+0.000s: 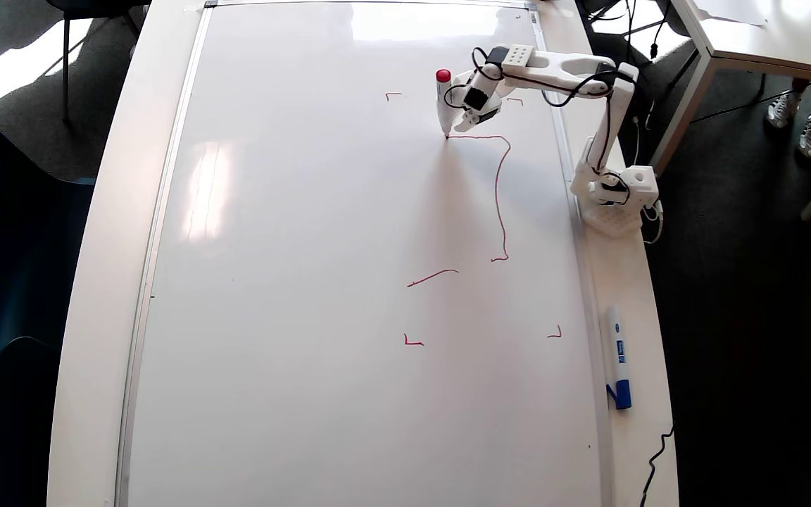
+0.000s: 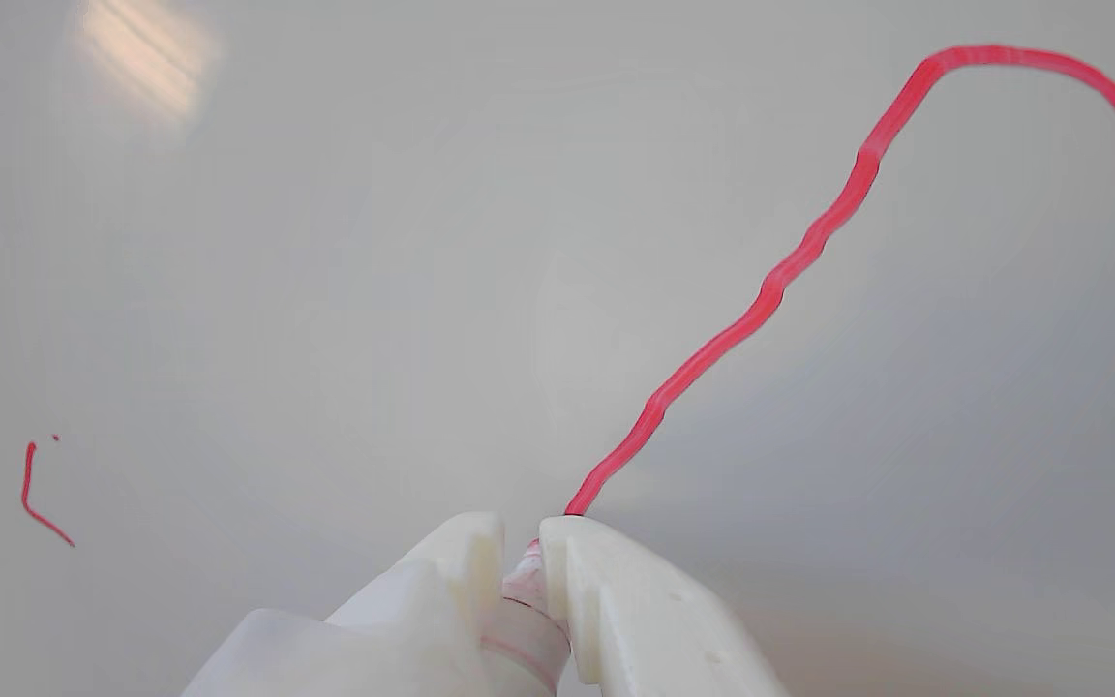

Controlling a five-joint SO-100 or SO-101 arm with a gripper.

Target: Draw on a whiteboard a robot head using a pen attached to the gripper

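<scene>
While its tip touches the glossy white silver-framed whiteboard point(image 1: 307, 282), the short white-barrelled pen with round red end point(image 1: 443, 102) stands near the board's top right corner. Thin red unfinished robot head outline point(image 1: 498, 190) runs from the tip right, then down; separate red stroke point(image 1: 432, 277) lower. White 3D-printed plastic gripper point(image 2: 521, 542) fingers clamp narrow around the pen. Blue-capped white marker point(image 1: 617, 357) lies on the white tabletop point(image 1: 631, 436), off the board's right edge.

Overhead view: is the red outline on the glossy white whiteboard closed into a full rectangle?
No: the red outline shows only two joined sides, with one stray stroke apart.
</scene>
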